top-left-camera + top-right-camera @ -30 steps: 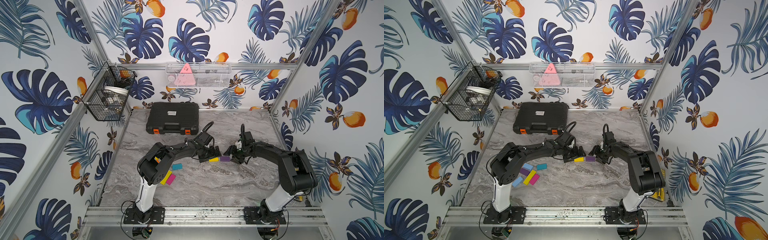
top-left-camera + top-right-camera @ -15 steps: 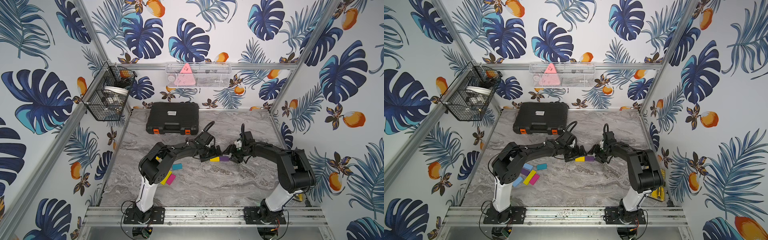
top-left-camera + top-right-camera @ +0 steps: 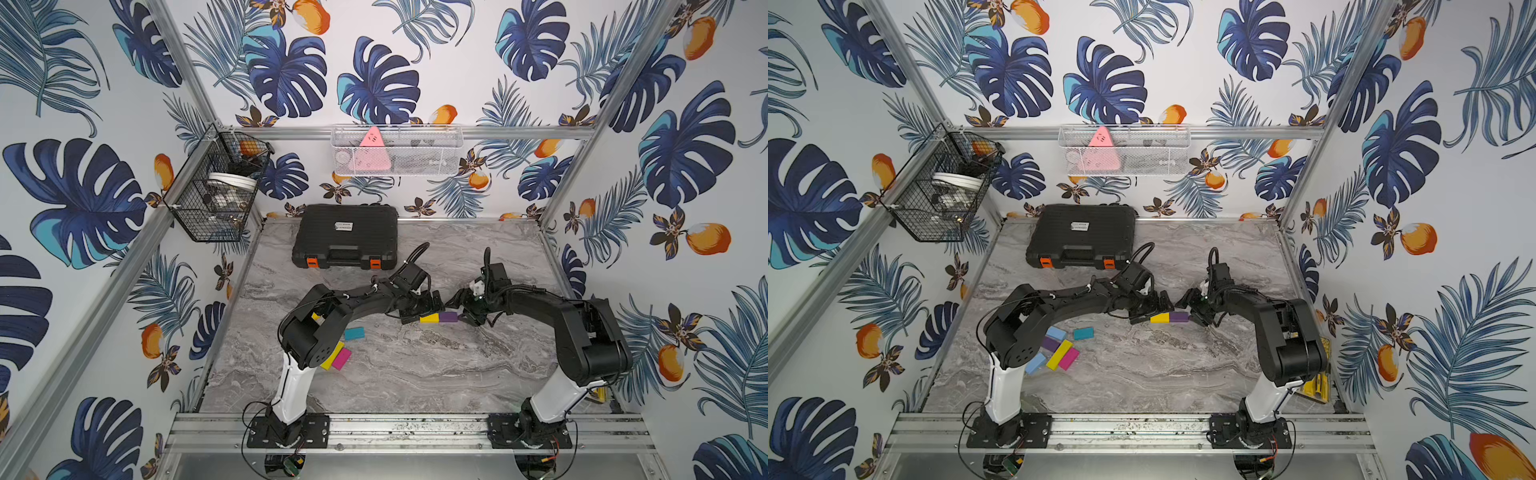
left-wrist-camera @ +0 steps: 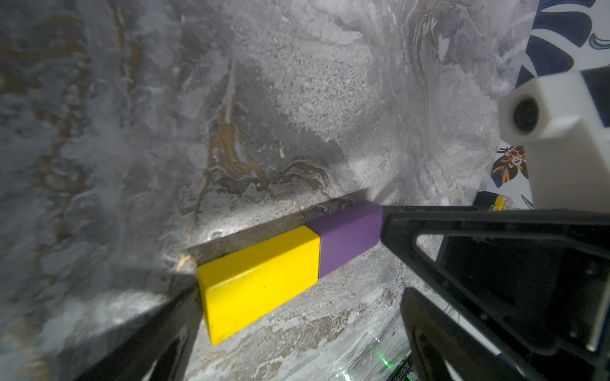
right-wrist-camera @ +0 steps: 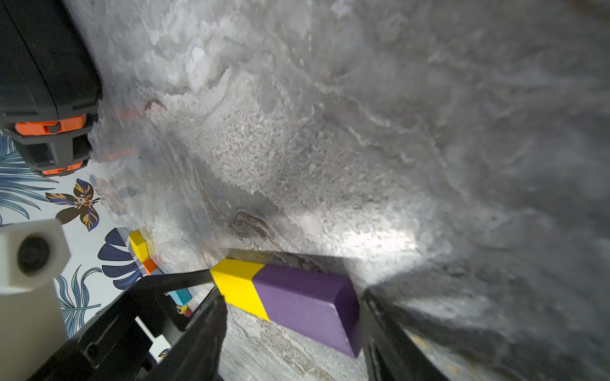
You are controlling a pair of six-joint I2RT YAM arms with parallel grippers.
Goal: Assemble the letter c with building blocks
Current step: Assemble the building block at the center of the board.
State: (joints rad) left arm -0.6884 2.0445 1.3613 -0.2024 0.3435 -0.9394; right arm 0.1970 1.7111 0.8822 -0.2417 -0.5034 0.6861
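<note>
A yellow block [image 3: 429, 318] [image 3: 1159, 318] and a purple block [image 3: 449, 317] [image 3: 1179, 317] lie end to end on the marble table. My left gripper [image 3: 423, 309] [image 4: 302, 297] is open wide, and one of its fingers [image 4: 165, 326] rests against the yellow block's [image 4: 260, 280] outer end. My right gripper [image 3: 460, 309] [image 5: 292, 295] is open, with a finger [image 5: 383, 330] against the purple block's [image 5: 303, 303] outer end. More building blocks lie by the left arm's base: teal [image 3: 1083, 333], light blue [image 3: 1055, 333], a long yellow one [image 3: 1059, 354] and magenta [image 3: 1069, 358].
A big black case [image 3: 345, 237] stands at the back of the table. A black wire basket [image 3: 216, 195] hangs on the left wall and a white mesh basket [image 3: 397, 151] on the back wall. A yellow tool [image 3: 1316, 388] lies behind the right arm's base.
</note>
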